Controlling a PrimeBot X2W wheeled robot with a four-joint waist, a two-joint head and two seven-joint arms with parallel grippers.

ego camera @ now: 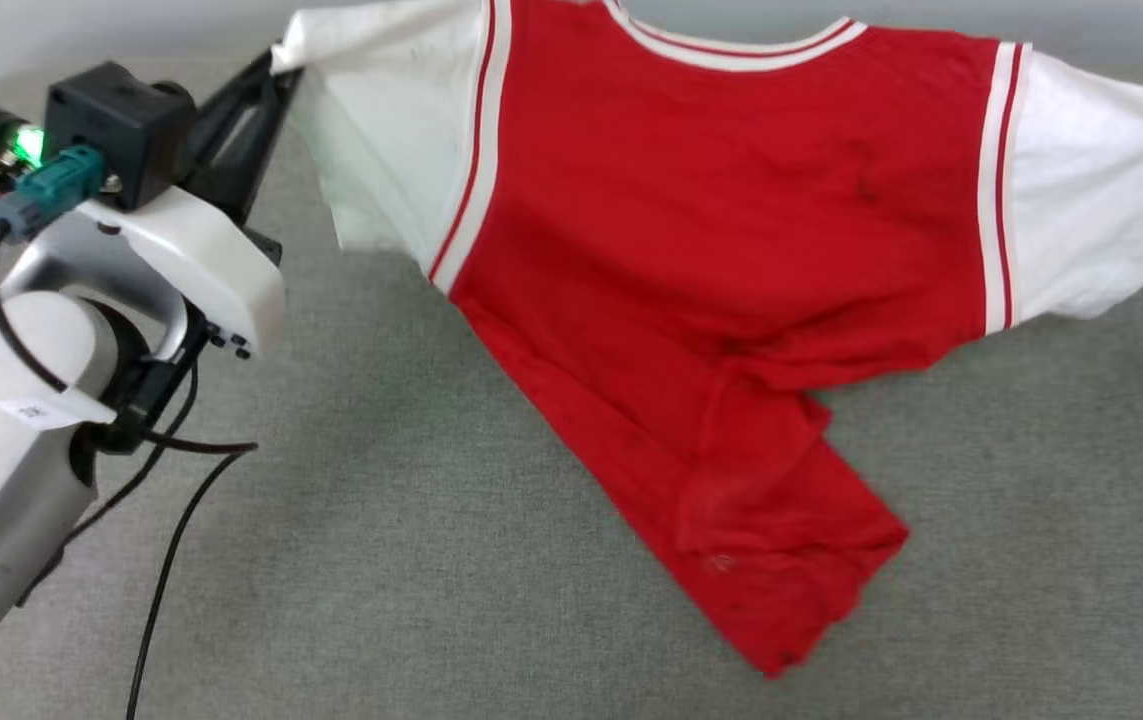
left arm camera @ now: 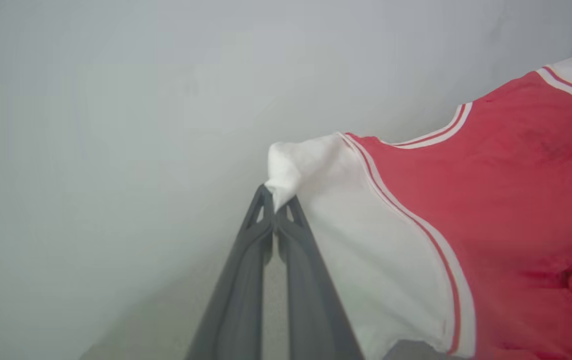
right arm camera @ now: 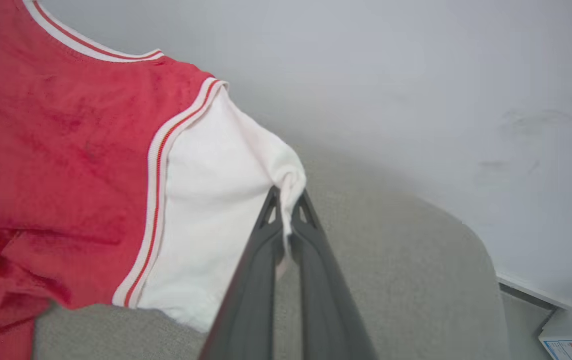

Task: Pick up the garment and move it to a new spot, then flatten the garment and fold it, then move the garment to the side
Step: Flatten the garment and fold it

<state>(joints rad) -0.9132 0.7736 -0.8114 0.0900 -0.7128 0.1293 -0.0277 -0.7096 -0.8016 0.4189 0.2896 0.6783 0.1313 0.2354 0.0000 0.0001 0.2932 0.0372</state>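
You have the bright red soft-fabric T-shirt with white short sleeves (ego camera: 711,250) stretched between both arms above the grey woven cloth surface (ego camera: 411,560). Your left gripper (left arm camera: 276,200), two long dark matte fingers, is pinched tight on the bunched tip of one white sleeve. Your right gripper (right arm camera: 288,200) is clamped the same way on the other sleeve's cuff. The chest hangs taut and fairly smooth, with thin red-and-white ribbed stripes at the sleeve seams and collar. The lower body sags and twists into a crumpled fold, and its hem end lies on the grey surface. A smooth pale wall (left arm camera: 115,100) stands behind. Past the surface's rounded corner sits a pale box (right arm camera: 571,342) with a blue-printed label.
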